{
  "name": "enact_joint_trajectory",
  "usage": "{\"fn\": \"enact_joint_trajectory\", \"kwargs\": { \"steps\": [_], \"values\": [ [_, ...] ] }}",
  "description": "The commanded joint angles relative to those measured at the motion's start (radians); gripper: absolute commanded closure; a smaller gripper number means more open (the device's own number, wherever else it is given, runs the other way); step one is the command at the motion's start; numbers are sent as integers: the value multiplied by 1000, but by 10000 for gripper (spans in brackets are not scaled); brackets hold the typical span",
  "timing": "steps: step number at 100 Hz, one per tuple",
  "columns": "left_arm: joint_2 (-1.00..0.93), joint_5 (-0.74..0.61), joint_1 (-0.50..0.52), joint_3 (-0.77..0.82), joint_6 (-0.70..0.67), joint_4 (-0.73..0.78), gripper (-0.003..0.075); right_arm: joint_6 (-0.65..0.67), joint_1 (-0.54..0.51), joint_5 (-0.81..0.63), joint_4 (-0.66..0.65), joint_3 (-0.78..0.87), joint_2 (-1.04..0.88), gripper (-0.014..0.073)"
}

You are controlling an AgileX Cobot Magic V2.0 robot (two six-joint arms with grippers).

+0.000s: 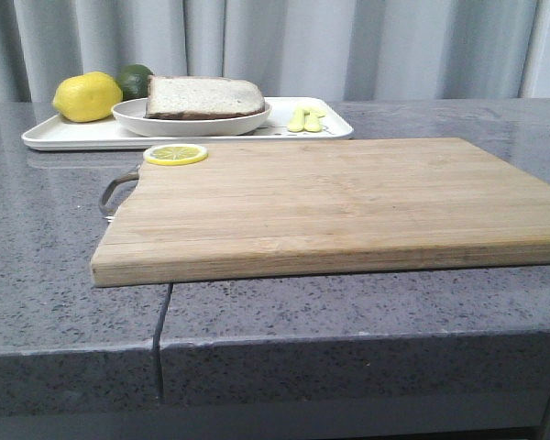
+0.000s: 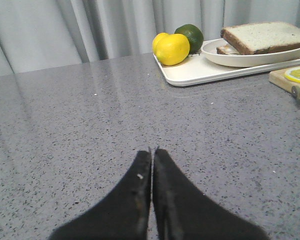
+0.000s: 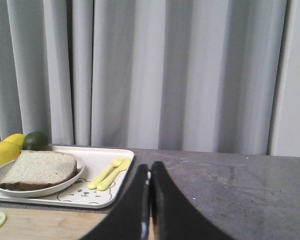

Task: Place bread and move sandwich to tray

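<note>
Two grippers, yours, both clenched with nothing between the jaws: left gripper (image 2: 152,150) low over the bare worktop (image 2: 90,130), right gripper (image 3: 149,167) near the cutting board (image 1: 348,202). The bread (image 1: 204,97) sits on the round plate (image 1: 133,116) on the tray (image 1: 64,136), beside a lemon (image 1: 87,96).

A second slice (image 2: 227,49) hides under the bread (image 2: 264,36).

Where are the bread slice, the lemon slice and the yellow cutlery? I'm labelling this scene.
Thick pale brown-crusted bread slice (image 1: 204,95), front view, middle of its cut face.
Round yellow lemon slice (image 1: 175,154), front view, centre of the disc.
Pale yellow plastic cutlery (image 3: 109,173), right wrist view, mid-handles.
</note>
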Motion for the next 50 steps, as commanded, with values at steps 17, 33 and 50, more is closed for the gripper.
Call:
{"fn": "enact_joint_trajectory", "kwargs": {
  "steps": [17,33,50],
  "values": [
    [-30,-77,3,15,2,-2,740,663,-192,196,-743,147,-57,663],
    [-30,-77,3,15,2,-2,739,1065,-380,323,-1092,218,-158,663],
    [-30,-77,3,15,2,-2,740,1260,-558,523,-1283,242,-286,663]
  ]
}}
